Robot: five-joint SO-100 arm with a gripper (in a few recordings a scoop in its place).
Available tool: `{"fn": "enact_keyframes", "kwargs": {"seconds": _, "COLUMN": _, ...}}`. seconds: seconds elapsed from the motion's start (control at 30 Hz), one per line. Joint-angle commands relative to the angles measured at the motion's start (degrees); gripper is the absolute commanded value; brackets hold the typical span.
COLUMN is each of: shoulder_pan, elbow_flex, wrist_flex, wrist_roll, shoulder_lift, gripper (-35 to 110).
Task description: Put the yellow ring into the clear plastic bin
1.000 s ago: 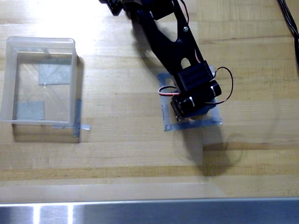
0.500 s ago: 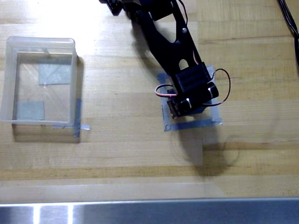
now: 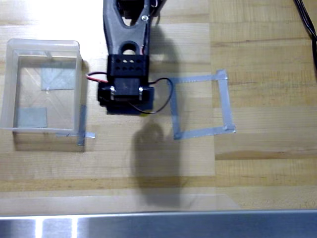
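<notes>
The clear plastic bin (image 3: 43,44) stands at the left of the overhead view, with grey tape patches showing through its base. My black arm reaches down from the top. Its gripper (image 3: 131,110) hangs above the wood just right of the bin, between the bin and the grey tape square (image 3: 224,101). The wrist motor hides the fingers from above. A thin sliver of the yellow ring (image 3: 143,114) peeks out at the gripper's lower right edge, and it appears to be held there. The inside of the tape square holds nothing.
A metal strip (image 3: 158,225) runs along the table's front edge. Black cables (image 3: 308,20) lie at the top right corner. The arm's shadow (image 3: 156,163) falls on the wood below the gripper.
The arm has swung left from over the tape square to a spot just right of the bin. The tape square, covered by the gripper before, now lies bare.
</notes>
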Motion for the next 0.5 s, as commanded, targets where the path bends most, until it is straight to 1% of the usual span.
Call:
{"fn": "enact_keyframes", "kwargs": {"seconds": 0.0, "shoulder_pan": 12.30, "elbow_flex": -2.55, "wrist_flex": 1.93, "wrist_roll": -5.36, "shoulder_lift": 10.99, "gripper": 0}}
{"fn": "enact_keyframes", "kwargs": {"seconds": 0.3, "shoulder_pan": 33.75, "elbow_flex": -2.55, "wrist_flex": 1.93, "wrist_roll": -14.94, "shoulder_lift": 11.69, "gripper": 0}}
{"fn": "enact_keyframes", "kwargs": {"seconds": 0.47, "shoulder_pan": 42.36, "elbow_flex": -0.26, "wrist_flex": 1.05, "wrist_roll": -18.54, "shoulder_lift": 11.51, "gripper": 0}}
